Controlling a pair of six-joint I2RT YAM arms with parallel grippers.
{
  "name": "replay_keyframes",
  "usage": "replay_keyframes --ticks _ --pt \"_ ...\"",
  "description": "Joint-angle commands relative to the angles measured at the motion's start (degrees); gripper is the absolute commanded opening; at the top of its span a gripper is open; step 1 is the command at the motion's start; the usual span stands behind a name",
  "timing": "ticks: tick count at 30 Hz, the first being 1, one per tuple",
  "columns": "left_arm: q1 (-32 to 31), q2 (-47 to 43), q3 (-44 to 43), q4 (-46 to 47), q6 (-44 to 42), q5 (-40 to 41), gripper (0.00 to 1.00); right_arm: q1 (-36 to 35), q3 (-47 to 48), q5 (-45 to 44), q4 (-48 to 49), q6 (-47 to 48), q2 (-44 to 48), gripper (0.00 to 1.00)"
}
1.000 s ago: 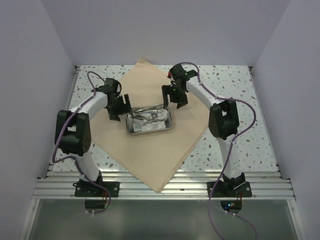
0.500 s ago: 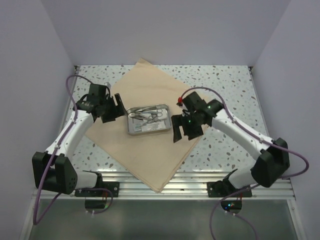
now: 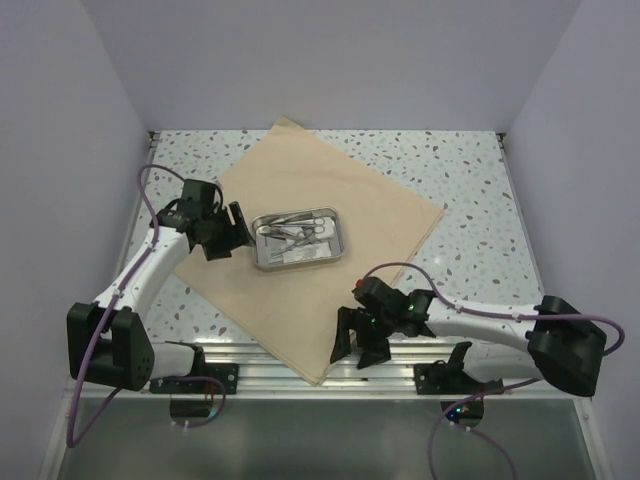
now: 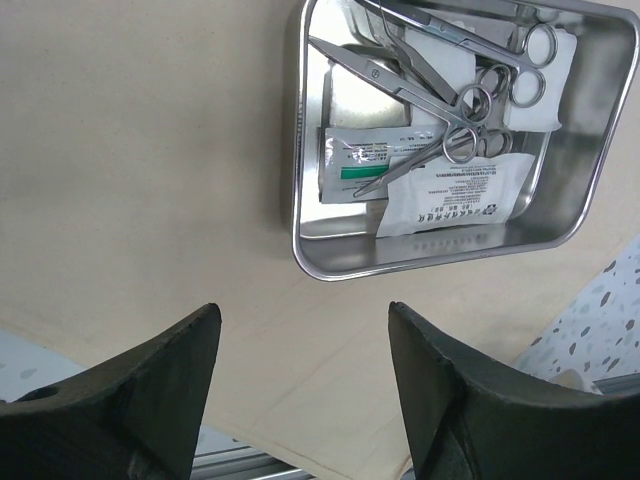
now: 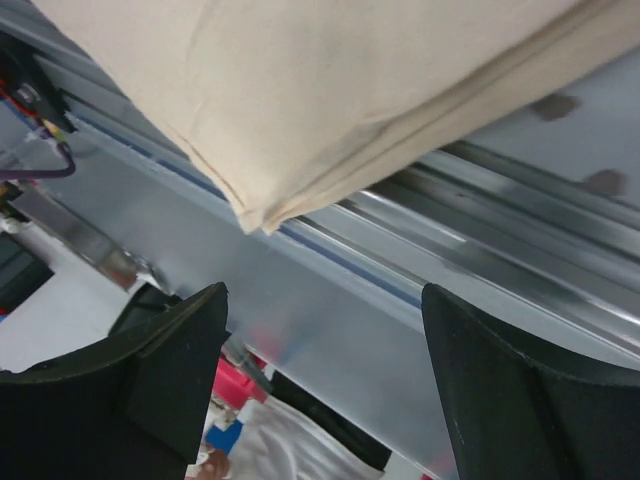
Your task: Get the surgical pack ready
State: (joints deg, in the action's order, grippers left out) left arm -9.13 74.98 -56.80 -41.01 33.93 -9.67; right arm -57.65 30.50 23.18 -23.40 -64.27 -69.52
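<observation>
Black fingers of the left gripper [image 3: 228, 237] stand apart over the left part of the tan cloth sheet [image 3: 330, 190], holding nothing, just beside the steel tray [image 3: 262, 262]. The sheet lies flat, diamond-wise, on the speckled table [image 3: 470, 190], its near corner over the metal rail [image 3: 250, 376]. The shiny tray sits mid-sheet, holding scissors [image 4: 400, 85], white gauze [image 4: 568, 62] and sealed packets [image 4: 455, 195]. The right gripper [image 3: 357, 348] hovers low by that near corner, fingers spread and empty.
</observation>
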Motion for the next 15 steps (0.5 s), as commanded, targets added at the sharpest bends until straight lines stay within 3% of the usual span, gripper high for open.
replay_keyframes --ticks 1,7,15 --pt "-0.3 -1.1 -2.9 0.2 0.7 -0.5 0.71 -6.6 -1.9 -5.1 15.0 -15.6 -1.1 0.82" --pt "-0.3 -1.9 -3.5 -0.9 -1.2 -0.2 0.7 -13.6 -3.3 -16.2 22.2 -29.4 -4.0 0.81" --pt "-2.5 -3.4 -1.6 -1.0 0.0 5.4 0.64 -20.2 -4.5 -22.0 28.8 -43.4 -9.1 0.72"
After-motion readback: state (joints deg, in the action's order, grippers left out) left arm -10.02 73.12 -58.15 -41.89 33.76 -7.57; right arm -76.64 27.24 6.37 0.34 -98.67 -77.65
